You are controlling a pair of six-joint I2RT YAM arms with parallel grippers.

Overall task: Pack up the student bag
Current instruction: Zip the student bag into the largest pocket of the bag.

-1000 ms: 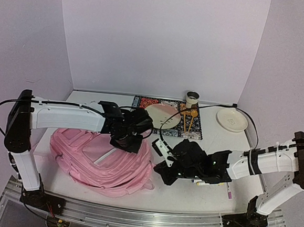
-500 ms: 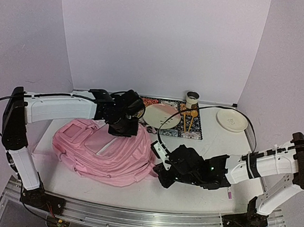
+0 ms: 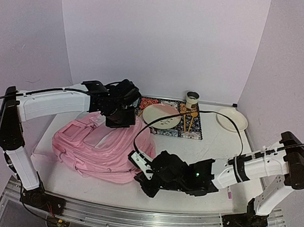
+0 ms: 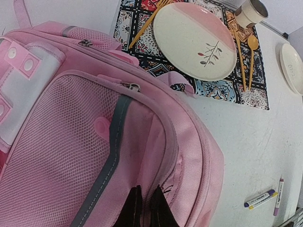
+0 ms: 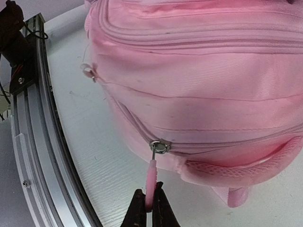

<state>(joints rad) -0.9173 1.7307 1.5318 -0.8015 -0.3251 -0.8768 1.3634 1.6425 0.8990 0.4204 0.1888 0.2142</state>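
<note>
**Pink zip pull (image 5: 152, 177) could slip free**

The student bag (image 3: 102, 146) lies left-centre on the desk (image 3: 212, 144). The right claw (image 5: 150, 198) is clamped on its zip pull and the left claw (image 4: 147, 190) pinches the bag's fabric. A skewed tug may slip the thin tab.

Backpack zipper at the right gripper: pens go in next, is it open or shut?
Shut: no gap along the zipper; right gripper pinches its pull tab.

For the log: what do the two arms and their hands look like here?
The left arm and right arm have white shells with black joints. Thin black cables trail along them. The left hand and right hand have slim dark fingers. A green light glows near the right wrist.
</note>
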